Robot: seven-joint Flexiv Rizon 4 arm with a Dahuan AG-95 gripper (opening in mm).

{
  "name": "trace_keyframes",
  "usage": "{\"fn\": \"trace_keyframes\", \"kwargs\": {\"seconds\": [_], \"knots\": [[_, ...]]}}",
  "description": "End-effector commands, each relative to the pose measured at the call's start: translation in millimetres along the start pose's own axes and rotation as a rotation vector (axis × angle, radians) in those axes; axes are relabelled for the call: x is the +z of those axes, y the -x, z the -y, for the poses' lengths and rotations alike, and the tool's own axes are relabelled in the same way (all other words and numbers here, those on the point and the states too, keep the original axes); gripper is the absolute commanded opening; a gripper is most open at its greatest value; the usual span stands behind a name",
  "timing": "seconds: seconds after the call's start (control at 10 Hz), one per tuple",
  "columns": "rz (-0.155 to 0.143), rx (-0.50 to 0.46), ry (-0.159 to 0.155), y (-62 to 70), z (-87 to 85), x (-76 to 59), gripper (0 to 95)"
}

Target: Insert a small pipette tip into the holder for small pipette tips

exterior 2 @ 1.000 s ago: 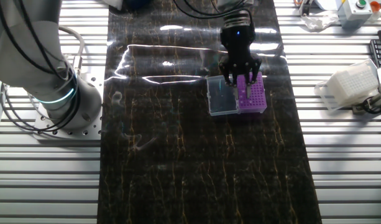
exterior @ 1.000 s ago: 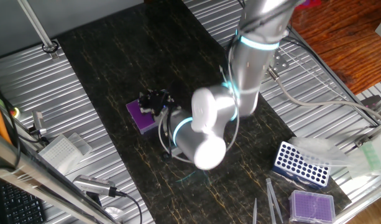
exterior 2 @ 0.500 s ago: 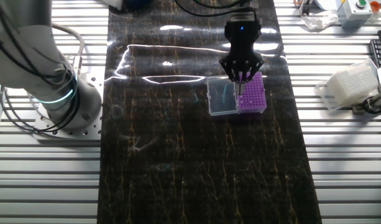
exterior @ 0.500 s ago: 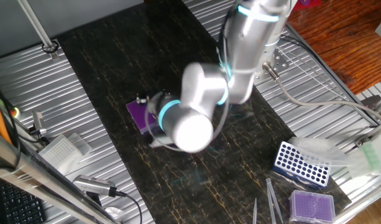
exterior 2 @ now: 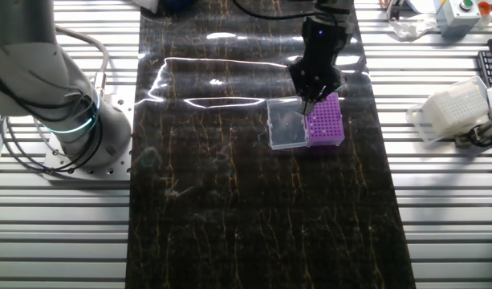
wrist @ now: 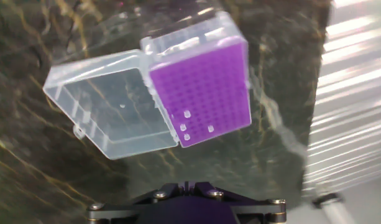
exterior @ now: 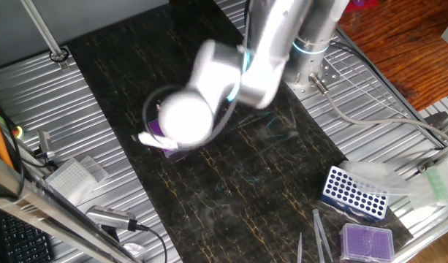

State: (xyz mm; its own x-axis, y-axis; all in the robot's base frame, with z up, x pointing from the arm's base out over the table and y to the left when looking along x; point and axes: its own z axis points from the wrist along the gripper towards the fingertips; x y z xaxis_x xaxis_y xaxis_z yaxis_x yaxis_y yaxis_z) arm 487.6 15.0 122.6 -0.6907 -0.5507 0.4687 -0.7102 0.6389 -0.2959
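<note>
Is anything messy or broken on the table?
Nothing looks broken or spilled. The purple rack sits flat on the dark mat with its clear lid flipped open beside it, and a few tips stand in holes near one edge. That looks normal.

Motion blur is smearing the arm (exterior: 231, 73) in one fixed view. Glare streaks are lying across the dark mat (exterior 2: 229, 201) behind the gripper (exterior 2: 310, 100). The hand view is looking soft throughout.
</note>
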Motion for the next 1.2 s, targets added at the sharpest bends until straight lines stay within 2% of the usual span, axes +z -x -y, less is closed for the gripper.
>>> {"fn": "trace_keyframes", "kwargs": {"seconds": [0.1,0.3,0.4,0.5,0.6,0.8,1.0,1.2], "knots": [[0.069,0.243,0.103,-4.7,-4.4,-8.2,0.0],[0.083,0.292,0.103,-5.4,-5.0,-9.4,0.0],[0.098,0.339,0.128,-6.0,-5.5,-10.3,0.0],[0.125,0.397,0.183,-6.8,-6.1,-11.5,0.0],[0.156,0.46,0.251,-7.5,-6.7,-12.5,0.0],[0.178,0.539,0.332,-7.5,-6.8,-12.6,0.0],[0.181,0.613,0.372,-8.5,-7.7,-14.2,0.0],[0.188,0.69,0.428,-11.3,-10.2,-18.4,0.0]]}}
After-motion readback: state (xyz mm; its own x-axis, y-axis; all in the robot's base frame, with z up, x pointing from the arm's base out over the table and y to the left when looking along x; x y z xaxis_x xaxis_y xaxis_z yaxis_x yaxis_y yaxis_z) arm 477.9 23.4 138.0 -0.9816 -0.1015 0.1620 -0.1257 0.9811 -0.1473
